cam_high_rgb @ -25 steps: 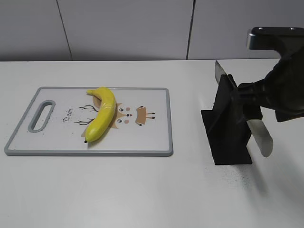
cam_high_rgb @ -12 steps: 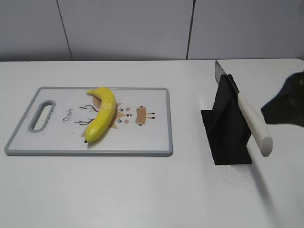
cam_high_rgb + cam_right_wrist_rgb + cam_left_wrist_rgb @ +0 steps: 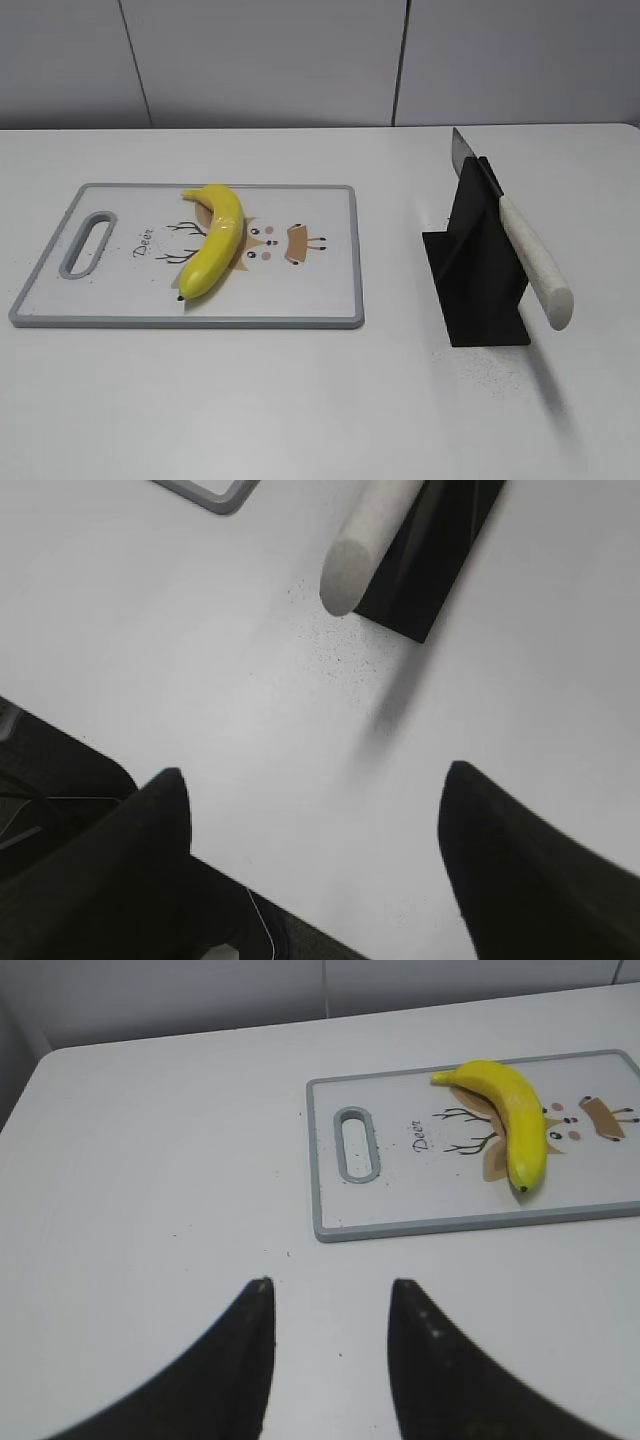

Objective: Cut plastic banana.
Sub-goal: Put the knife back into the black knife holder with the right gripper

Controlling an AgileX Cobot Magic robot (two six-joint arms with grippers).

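The plastic banana [image 3: 213, 239] is glossy yellow and lies whole on the white cutting board [image 3: 320, 290], on top of the deer print; it also shows in the left wrist view [image 3: 512, 1120]. A knife with a white handle [image 3: 535, 262] rests slanted in a black stand [image 3: 478, 285], blade tip up at the back. The handle end shows in the right wrist view [image 3: 360, 550]. My left gripper [image 3: 330, 1290] is open and empty over bare table, left of the board. My right gripper [image 3: 315, 780] is open and empty near the table's front edge, below the knife handle. Neither arm shows in the exterior view.
The cutting board [image 3: 330, 1190] has a grey rim and a slotted handle [image 3: 88, 241] at its left end. The white table's front edge [image 3: 300, 900] runs under my right gripper. A grey panelled wall stands behind the table.
My right arm was at the knife handle by the stand a second ago; it has pulled back to the right and out of the exterior view. The knife stays in the stand. The banana has not moved.
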